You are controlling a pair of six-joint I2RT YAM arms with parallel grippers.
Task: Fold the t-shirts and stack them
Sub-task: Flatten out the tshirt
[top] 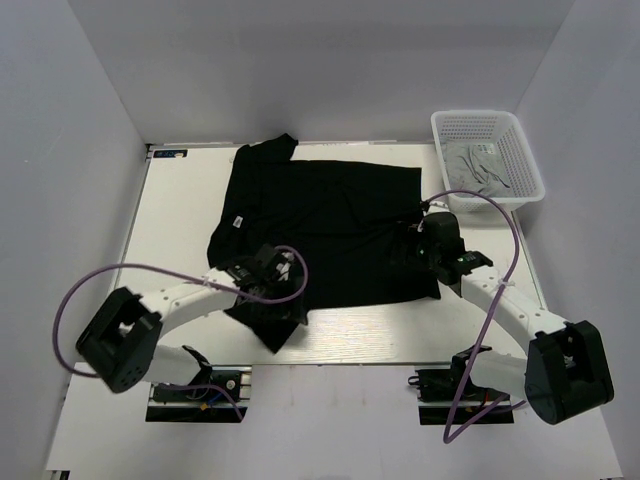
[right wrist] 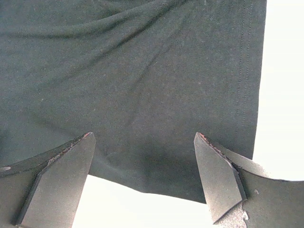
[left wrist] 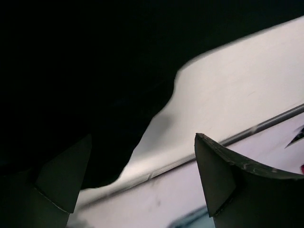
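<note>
A black t-shirt (top: 320,225) lies spread on the white table (top: 180,210), neck label at its left side. A light grey t-shirt (top: 482,166) lies crumpled in the white mesh basket (top: 520,150) at the back right. My left gripper (top: 275,285) hovers over the shirt's near left corner, open and empty; its view shows the black cloth edge (left wrist: 85,95) and bare table between the fingers (left wrist: 221,175). My right gripper (top: 412,245) is open and empty over the shirt's right edge; its view shows the hem corner (right wrist: 190,142) between the fingers.
The basket stands at the table's back right corner. Purple cables (top: 70,300) loop from both arms at the near side. Grey walls enclose the table on three sides. The table's near edge (left wrist: 266,123) shows in the left wrist view.
</note>
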